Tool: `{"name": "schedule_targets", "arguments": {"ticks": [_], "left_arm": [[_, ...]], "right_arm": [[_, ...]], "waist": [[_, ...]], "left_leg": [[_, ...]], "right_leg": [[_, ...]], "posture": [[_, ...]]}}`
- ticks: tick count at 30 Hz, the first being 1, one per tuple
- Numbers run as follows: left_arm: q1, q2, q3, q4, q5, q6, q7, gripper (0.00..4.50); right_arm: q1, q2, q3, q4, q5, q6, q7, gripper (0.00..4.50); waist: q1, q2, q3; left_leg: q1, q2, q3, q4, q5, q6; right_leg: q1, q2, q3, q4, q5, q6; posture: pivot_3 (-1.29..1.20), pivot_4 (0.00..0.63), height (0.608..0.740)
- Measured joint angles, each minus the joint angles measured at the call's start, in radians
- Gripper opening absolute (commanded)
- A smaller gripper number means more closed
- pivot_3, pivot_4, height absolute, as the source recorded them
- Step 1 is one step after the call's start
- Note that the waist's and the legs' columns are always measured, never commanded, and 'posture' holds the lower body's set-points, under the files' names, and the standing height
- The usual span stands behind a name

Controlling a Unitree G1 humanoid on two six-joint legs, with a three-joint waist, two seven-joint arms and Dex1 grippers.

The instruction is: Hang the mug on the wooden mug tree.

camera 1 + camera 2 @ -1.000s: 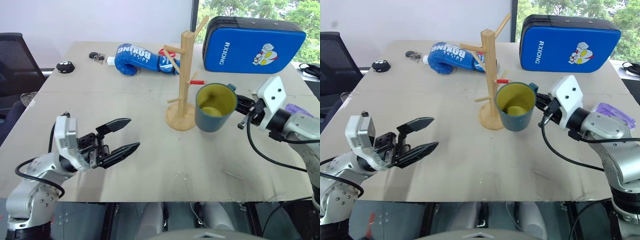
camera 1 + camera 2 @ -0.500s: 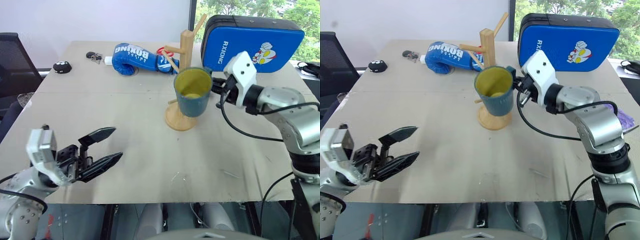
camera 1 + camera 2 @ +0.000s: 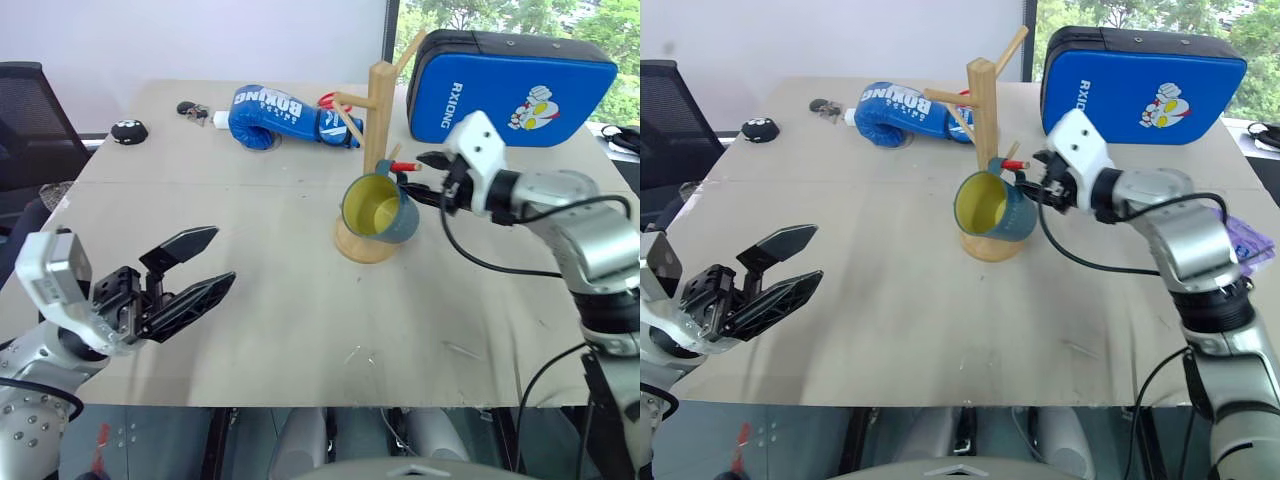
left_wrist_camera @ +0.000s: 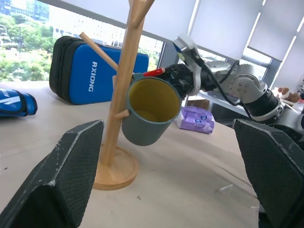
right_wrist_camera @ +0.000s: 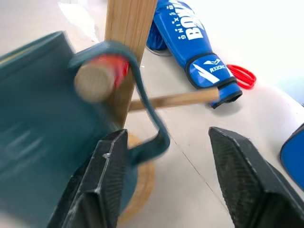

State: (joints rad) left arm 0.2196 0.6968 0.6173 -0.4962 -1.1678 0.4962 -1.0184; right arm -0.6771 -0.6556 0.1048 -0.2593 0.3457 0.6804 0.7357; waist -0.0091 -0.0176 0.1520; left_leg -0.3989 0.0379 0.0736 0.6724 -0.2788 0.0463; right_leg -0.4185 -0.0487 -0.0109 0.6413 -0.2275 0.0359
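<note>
Since the mug (image 3: pixel 378 208) hangs by its handle on the red-tipped peg (image 5: pixel 97 78) of the wooden mug tree (image 3: pixel 371 165), tilted mouth-outward, the right gripper (image 5: pixel 164 178) stands with fingers parted, holding nothing. It should withdraw straight back, clear of the handle. The left gripper (image 3: pixel 190 275) waits open and empty, well apart.
</note>
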Motion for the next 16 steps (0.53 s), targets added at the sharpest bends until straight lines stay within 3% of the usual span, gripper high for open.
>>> {"name": "schedule_targets", "arguments": {"ticks": [8, 11, 16], "left_arm": [[0.022, -0.011, -0.143, -0.035, 0.184, 0.026, 0.178, 4.5], [0.021, -0.029, -0.206, -0.018, 0.307, -0.002, 0.225, 4.5], [0.013, -0.043, -0.271, 0.032, 0.463, -0.038, 0.277, 4.5]], "right_arm": [[0.411, -0.125, -0.276, -0.181, 0.11, -0.005, 0.075, 2.48], [0.654, -0.092, -0.376, -0.235, 0.112, -0.045, 0.058, 2.48], [0.891, 0.002, -0.441, -0.282, 0.093, -0.145, 0.019, 2.48]], "waist": [[0.006, -0.001, 0.0], [0.012, -0.001, 0.0], [0.005, 0.0, 0.0]], "left_leg": [[0.002, 0.0, -0.001, -0.001, 0.0, 0.001], [0.003, 0.0, 0.0, -0.001, 0.0, 0.001], [0.006, 0.0, 0.001, 0.0, 0.0, 0.001]], "right_leg": [[0.002, 0.0, 0.0, -0.001, -0.001, -0.001], [0.003, 0.001, 0.001, 0.0, -0.001, -0.001], [0.004, 0.002, 0.002, 0.001, -0.001, 0.0]], "posture": [[0.0, 0.15, 0.74], [0.0, 0.15, 0.74], [0.0, 0.15, 0.74]]}}
